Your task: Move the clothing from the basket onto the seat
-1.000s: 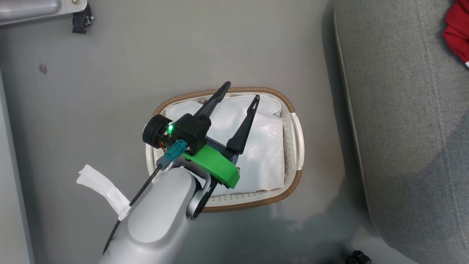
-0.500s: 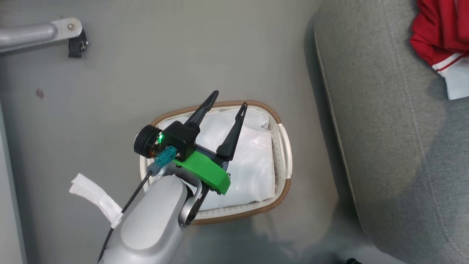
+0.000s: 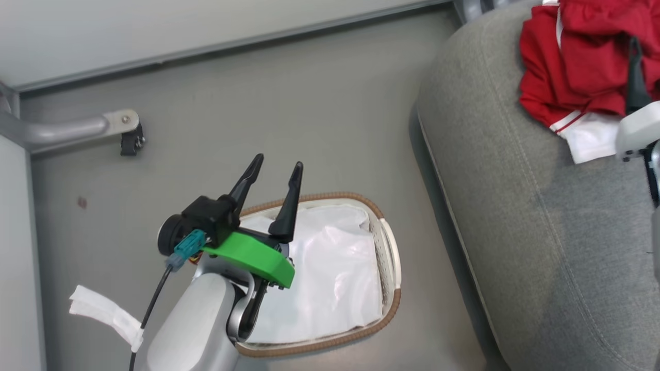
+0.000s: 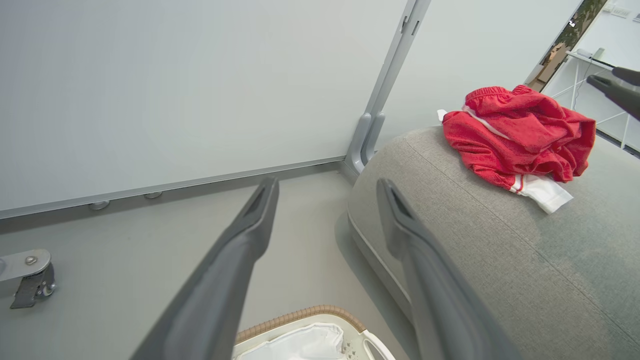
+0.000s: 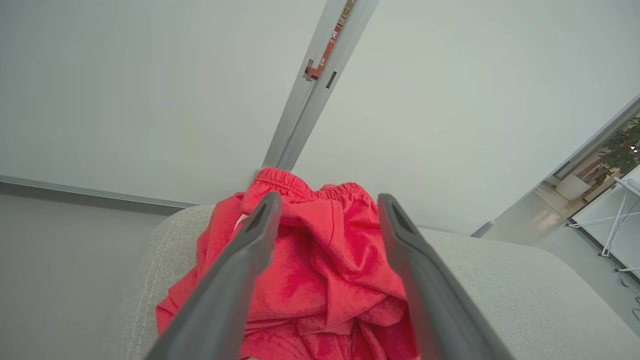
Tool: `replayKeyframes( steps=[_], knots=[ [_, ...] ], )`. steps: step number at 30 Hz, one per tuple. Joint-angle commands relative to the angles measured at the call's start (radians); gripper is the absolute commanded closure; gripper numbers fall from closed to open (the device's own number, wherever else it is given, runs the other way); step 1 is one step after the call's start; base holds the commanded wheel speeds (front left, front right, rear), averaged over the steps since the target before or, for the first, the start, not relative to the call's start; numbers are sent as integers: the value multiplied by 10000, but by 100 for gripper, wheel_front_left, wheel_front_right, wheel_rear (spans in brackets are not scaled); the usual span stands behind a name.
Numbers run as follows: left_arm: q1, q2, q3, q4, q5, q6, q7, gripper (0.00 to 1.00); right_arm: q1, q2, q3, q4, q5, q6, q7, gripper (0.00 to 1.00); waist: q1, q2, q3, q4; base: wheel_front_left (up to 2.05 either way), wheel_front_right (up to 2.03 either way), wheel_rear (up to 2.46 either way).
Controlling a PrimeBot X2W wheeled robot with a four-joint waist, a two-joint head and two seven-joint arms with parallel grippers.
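So the clothing (image 3: 572, 72) is sitting in a crumpled red heap on the seat (image 3: 541, 232), up near its far rounded corner, with a white bit edged in striped trim poking out of the pile's near side. The right gripper (image 5: 327, 200) is right over that heap with its two fingers spread wide. In its wrist view the red fabric lies under and between them, but neither finger looks like it's pinching anything, so it's got hold of nothing as far as I can see. The basket (image 3: 392, 304) is down on the floor (image 3: 289, 103) just beside the seat, with the white liner sheet (image 3: 330, 288) lying in it. The left gripper (image 3: 278, 161) hangs over the basket's far left rim, fingers pointing away from the robot, also wide open and empty, well apart from the clothing.
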Motion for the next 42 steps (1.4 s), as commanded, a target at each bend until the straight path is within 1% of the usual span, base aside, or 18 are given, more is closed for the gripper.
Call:
replayKeyframes(
  steps=[1,8,13,19,22,27,31,37,42],
  knots=[
    [290,-14,190,-73,41,-27,-5,0,254,107,141,-111,139,-14,-46,0,0,0,-996,178,0,0,0],
    [1284,-94,1299,-235,255,-27,-5,0,950,903,893,-687,817,-14,-46,0,0,0,-1874,718,0,0,0],
    [1992,-131,2253,-350,410,-27,-5,0,1841,1609,1016,-1373,1344,-14,-45,0,0,0,-2267,1093,0,0,0],
    [2786,-193,3246,-605,511,-26,-5,0,3117,2217,1049,-1931,1767,-14,-36,0,0,0,-2599,1467,0,0,0],
    [3104,-214,3482,-712,549,-26,-5,0,3766,2306,1098,-2172,1974,-14,-36,0,0,0,-2720,1592,0,0,0],
    [3522,-223,3528,-754,477,-26,-5,0,4950,2330,1296,-2627,2666,-14,-36,0,0,0,-2860,1780,0,0,0],
    [3813,-222,3593,-792,377,-26,-5,0,5706,2330,1384,-3001,2863,-14,-36,0,0,0,-2929,1797,0,0,0],
    [4107,-223,3589,-775,302,-26,-5,0,6289,2332,1429,-3329,3081,-14,-36,0,0,0,-3003,1674,0,0,0],
    [4097,-222,3528,-761,271,-27,-5,0,6453,2334,1581,-3292,3180,-14,-36,0,0,0,-3042,1598,0,0,0]
  ],
)
